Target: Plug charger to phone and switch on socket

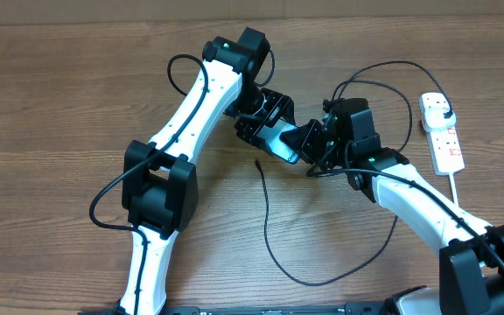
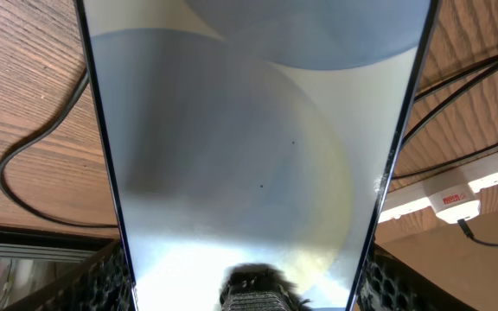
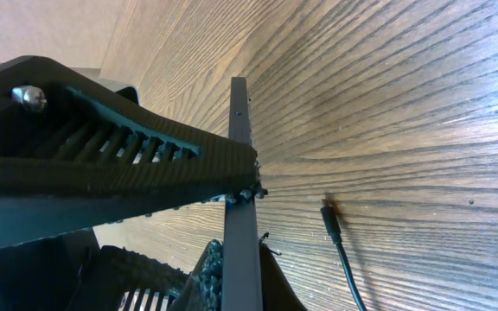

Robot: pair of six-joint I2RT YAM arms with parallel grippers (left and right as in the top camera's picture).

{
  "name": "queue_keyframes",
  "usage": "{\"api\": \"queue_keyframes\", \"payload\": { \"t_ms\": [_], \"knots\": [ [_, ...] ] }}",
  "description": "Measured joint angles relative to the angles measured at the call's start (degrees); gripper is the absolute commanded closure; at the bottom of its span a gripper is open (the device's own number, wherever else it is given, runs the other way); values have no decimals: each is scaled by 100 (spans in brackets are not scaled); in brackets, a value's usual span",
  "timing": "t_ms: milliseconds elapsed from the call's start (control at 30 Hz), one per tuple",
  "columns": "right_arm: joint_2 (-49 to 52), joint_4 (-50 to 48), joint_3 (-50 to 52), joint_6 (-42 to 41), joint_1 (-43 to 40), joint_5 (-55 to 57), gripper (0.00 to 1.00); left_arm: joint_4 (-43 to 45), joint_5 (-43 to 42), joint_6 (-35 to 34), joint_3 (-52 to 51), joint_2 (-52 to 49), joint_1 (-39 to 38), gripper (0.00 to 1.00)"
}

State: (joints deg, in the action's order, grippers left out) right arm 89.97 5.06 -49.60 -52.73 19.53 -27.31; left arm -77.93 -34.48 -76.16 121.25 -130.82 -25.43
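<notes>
- From above, the left gripper (image 1: 263,129) and the right gripper (image 1: 317,145) both pinch the phone (image 1: 283,142) over the middle of the table (image 1: 77,87). The thin black cable (image 1: 269,227) lies loose on the wood, and its small tip (image 1: 259,164) is just below the phone. Its plug (image 1: 443,110) sits in the white power strip (image 1: 446,144), well apart on the right.
- At the left wrist, the phone (image 2: 258,155) fills the view. It is squeezed by its long sides between the two pads (image 2: 102,281).
- At the right wrist, the phone (image 3: 240,130) shows edge-on, and it looks nipped between two fingers (image 3: 102,164). The tip (image 3: 328,220) lies near it on the table.
- The phone is stiff and smooth. It may slip or crack, so hold it by its sides. The cable is light and floppy, so I think it is best to grab it right behind the tip.
</notes>
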Motion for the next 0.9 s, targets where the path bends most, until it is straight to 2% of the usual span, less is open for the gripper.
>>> {"api": "queue_keyframes", "payload": {
  "t_ms": [67, 400, 500, 667, 733, 900],
  "knots": [
    [0, -20, 0, 2, 2, 48, 96, 2, 4, -20, -2, 0, 0, 0],
    [11, 31, 0, -15, 2, 76, 96, 42, -2, 59, 9, 11, -37, 0],
    [13, -2, 0, -136, -7, 129, 96, 278, -140, 470, 9, 11, 37, 0],
    [33, -195, 0, -599, -131, 160, 96, 487, -901, 1469, 13, 11, 501, 0],
    [37, -444, 0, -896, -181, 98, 96, 485, -1250, 1982, 13, 11, 890, 0],
    [44, -1169, 2, -1821, -267, 52, 96, 448, -1873, 2739, 15, 11, 1502, 0]
  ]
}}
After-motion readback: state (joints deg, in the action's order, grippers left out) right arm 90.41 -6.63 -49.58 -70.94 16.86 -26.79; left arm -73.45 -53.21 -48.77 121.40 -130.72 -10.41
